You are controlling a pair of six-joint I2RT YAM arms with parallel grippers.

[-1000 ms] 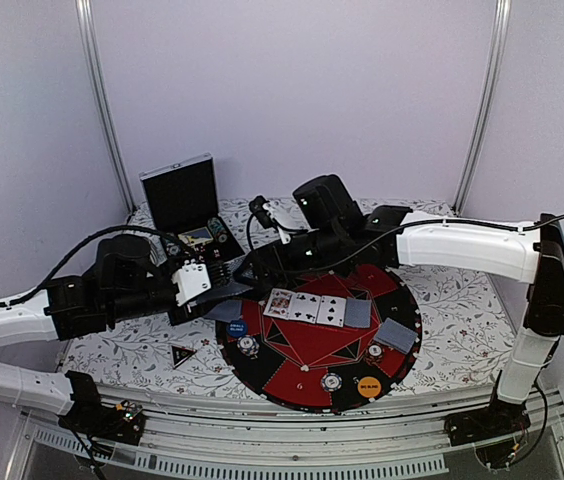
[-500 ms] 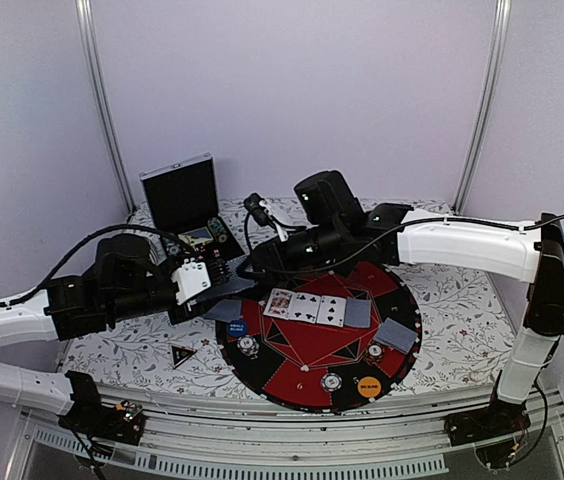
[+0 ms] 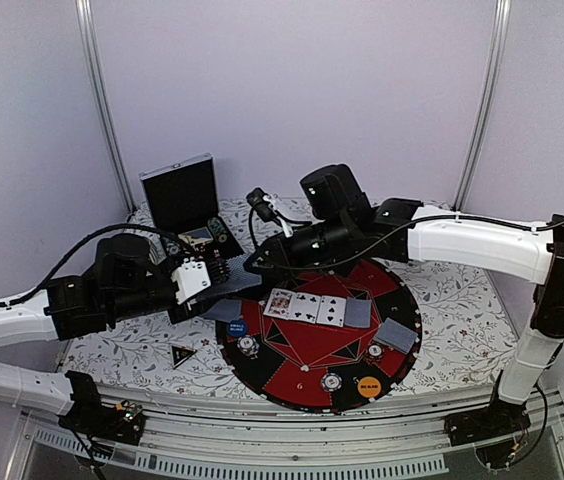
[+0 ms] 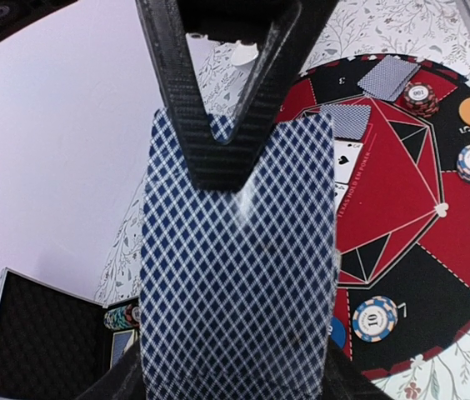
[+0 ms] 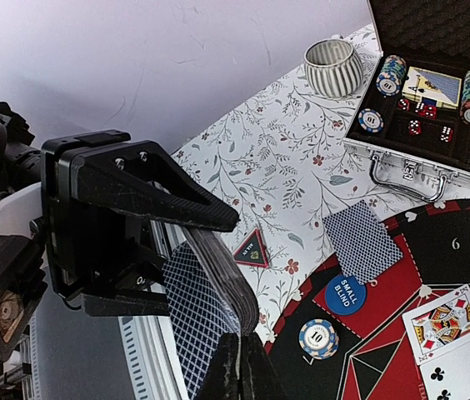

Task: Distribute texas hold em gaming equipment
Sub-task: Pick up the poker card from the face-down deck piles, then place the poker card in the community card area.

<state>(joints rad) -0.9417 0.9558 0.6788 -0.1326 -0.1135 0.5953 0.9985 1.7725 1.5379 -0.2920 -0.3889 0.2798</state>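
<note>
The right gripper [image 5: 237,343] had its jaws spread wide a second ago. They have now closed together at the edge of the deck of playing cards [image 5: 200,310]; whether a card is pinched cannot be told. In the top view, the right arm [image 3: 472,245] has shifted slightly up and rightward.

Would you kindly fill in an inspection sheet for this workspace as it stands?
Surface: floral cloth, round mat on it.
Job's things: deck in left gripper; cards, chips, blind buttons on mat; triangular marker beside it.
Clutter: open case, ribbed cup.
Grippers: left holds the deck; right gripper shut at its edge.
Cables: black cable loops over left arm.
Surroundings: pale walls, metal uprights.
</note>
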